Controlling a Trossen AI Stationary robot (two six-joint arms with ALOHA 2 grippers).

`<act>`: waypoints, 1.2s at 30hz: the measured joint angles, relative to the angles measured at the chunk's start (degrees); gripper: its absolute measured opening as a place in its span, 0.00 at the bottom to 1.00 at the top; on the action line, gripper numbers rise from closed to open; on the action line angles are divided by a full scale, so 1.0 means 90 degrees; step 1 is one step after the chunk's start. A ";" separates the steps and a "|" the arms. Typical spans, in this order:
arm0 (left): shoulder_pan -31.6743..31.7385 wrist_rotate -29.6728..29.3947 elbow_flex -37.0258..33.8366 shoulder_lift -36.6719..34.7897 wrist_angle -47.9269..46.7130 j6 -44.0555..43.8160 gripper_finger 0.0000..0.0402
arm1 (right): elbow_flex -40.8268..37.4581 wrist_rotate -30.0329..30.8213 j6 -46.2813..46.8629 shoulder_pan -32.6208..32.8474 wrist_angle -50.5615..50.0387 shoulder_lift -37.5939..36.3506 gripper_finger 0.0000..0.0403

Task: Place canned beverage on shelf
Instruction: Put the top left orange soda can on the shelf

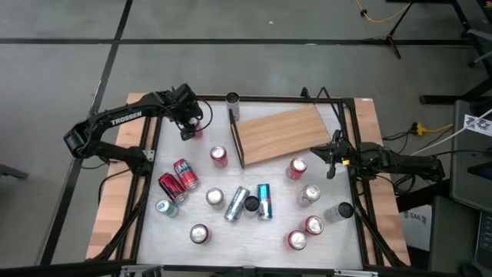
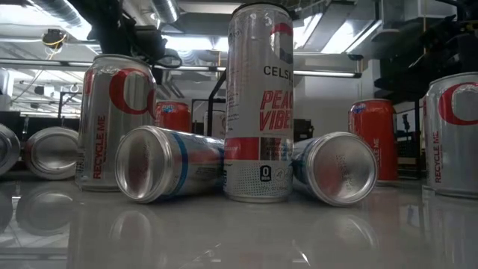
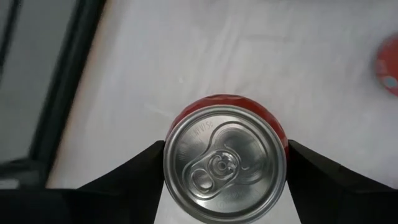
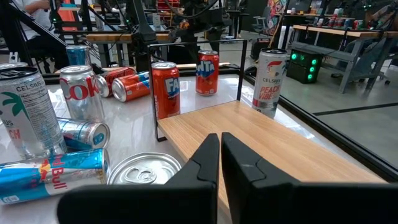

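A red canned beverage [image 1: 193,131] [image 3: 225,163] is upright just above the white table near its far left corner, silver top up. My left gripper [image 1: 188,128] [image 3: 225,152] has closed on it and is lifting it, one dark finger on each side of the can. The shelf [image 1: 280,135] [image 4: 267,146], a light-brown wood-grain board with a thin dark rail [image 1: 237,142] on its left edge, lies flat at the far middle of the table. Nothing stands on the board. My right gripper [image 1: 332,159] [image 4: 220,146] waits shut at the table's right edge, pointing level over the shelf's right end. My left gripper has the can's side wall [image 3: 281,135] between its two fingers [image 3: 146,165], just below the top rim, on opposite sides. The fingers come from above, slanting steeply down. The can stays upright with its base just off the table.
Several other cans stand or lie across the table's near half, among them two red ones lying at the left [image 1: 178,179] and a silver and a blue one lying in the middle [image 1: 247,201]. A tall pale can [image 1: 232,101] stands at the far edge beside the shelf's rail. Dark frame bars edge the table.
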 joint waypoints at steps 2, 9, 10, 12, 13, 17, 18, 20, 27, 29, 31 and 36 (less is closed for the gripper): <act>-0.0069 -0.0053 0.0256 0.0000 -0.0392 -0.0145 0.66 | 0.0000 0.0000 -0.0001 0.0000 0.0000 0.0000 0.02; -0.0379 -0.0165 0.1629 -0.0002 -0.1212 -0.0588 0.66 | 0.0000 0.0000 -0.0001 0.0000 0.0000 -0.0002 0.02; -0.0435 -0.0214 0.1859 -0.0002 -0.1238 -0.0615 0.66 | 0.0000 0.0000 -0.0001 0.0000 0.0000 0.0000 0.02; -0.0548 -0.0414 0.2337 -0.0005 -0.1343 -0.0620 0.66 | 0.0000 0.0000 -0.0001 0.0000 0.0000 0.0000 0.02; -0.0601 -0.0527 0.2570 -0.0007 -0.1409 -0.0621 0.66 | 0.0000 0.0000 -0.0001 0.0000 0.0000 -0.0001 0.02; -0.0753 -0.0784 0.3490 -0.0006 -0.1387 -0.0625 0.66 | 0.0000 0.0000 -0.0001 0.0000 0.0000 -0.0001 0.02; -0.0772 -0.0775 0.3717 0.0015 -0.1363 -0.0638 0.66 | 0.0000 0.0000 -0.0001 0.0000 0.0000 0.0000 0.02; -0.0822 -0.0764 0.4160 0.0117 -0.1367 -0.0740 0.66 | 0.0000 0.0000 0.0000 0.0000 0.0000 0.0000 0.02; -0.1078 -0.0736 0.5820 0.1220 -0.1392 -0.0708 0.66 | 0.0000 0.0000 -0.0001 0.0000 0.0001 -0.0001 0.02; -0.1153 -0.0710 0.6275 0.1681 -0.1469 -0.0665 0.66 | 0.0000 0.0001 -0.0001 0.0000 0.0000 0.0000 0.02; -0.1212 -0.0574 0.6682 0.2130 -0.1626 -0.0670 0.66 | 0.0000 0.0000 -0.0001 0.0000 0.0000 0.0000 0.02; -0.1231 0.0025 0.7217 0.2993 -0.1926 -0.0767 0.66 | 0.0000 0.0000 -0.0001 0.0000 0.0000 0.0000 0.02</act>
